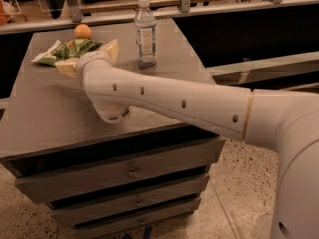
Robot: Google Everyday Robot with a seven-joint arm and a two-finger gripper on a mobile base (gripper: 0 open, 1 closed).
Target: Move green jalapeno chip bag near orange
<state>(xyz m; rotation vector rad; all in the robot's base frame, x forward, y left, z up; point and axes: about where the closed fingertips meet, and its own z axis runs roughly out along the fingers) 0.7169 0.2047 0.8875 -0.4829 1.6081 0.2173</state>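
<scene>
- Camera view: your hand sits at the worktop's far left, on the near edge of the green jalapeno chip bag; it is open, not gripping.
- The bag lies flat, just beside the orange.
- The water bottle stands upright to the right.

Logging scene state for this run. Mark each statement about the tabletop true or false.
1. The green jalapeno chip bag lies on the table, close to the orange. True.
2. The water bottle lies on its side. False: it stands upright.
3. The gripper is at the green jalapeno chip bag. True.
4. The orange sits inside a drawer. False: it rests on the tabletop, just beyond the bag.
</scene>
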